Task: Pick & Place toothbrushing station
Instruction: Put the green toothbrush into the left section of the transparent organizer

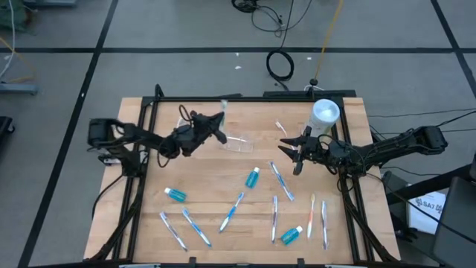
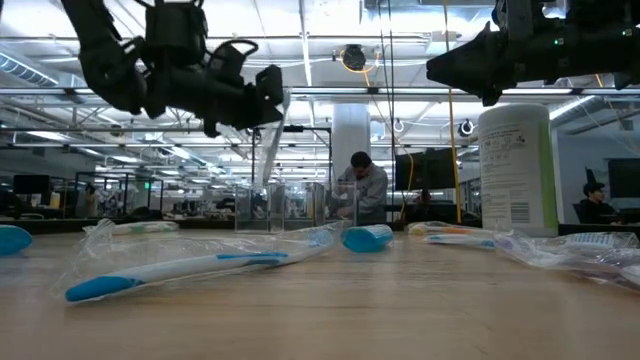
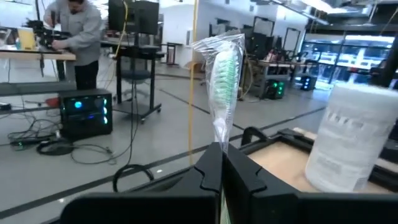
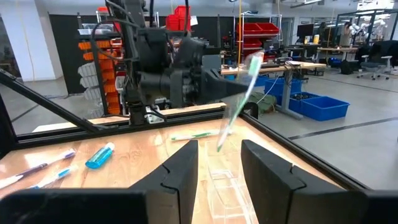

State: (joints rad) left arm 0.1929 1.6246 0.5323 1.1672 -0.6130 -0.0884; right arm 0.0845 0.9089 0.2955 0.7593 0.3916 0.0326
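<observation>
The clear container [image 1: 239, 143] is colourless and see-through, marked out only by its glinting edges; from above it sits on the wooden table [image 1: 149, 223] toward the far middle, just beside the left gripper [image 1: 220, 121] and between the two arms. At table height the container [image 2: 290, 208] shows as a pale box with upright faint walls, standing behind a wrapped blue-handled toothbrush [image 2: 170, 270] and a small blue tube [image 2: 367, 238]. The left gripper [image 2: 272, 105] hangs above the table with its fingers pinched tight on a wrapped green toothbrush [image 3: 225, 74], whose bristle end sticks up in crinkled clear film in the left wrist view; from above that brush is only a thin pale sliver. The right gripper [image 1: 292, 152] hovers over the table near the white canister [image 1: 324, 115], its fingers [image 4: 180, 165] partly spread with nothing between them. The right wrist view looks across at the left gripper [image 4: 214, 84] holding the green brush [image 4: 239, 102] tilted over the container [image 4: 227, 186], which lies faintly outlined just beyond the right fingers. The overhead view shows the other wrapped toothbrushes [image 1: 232, 210] and blue tubes [image 1: 175, 194] scattered over the near half of the table. A person [image 2: 362, 190] stands in the room behind.
</observation>
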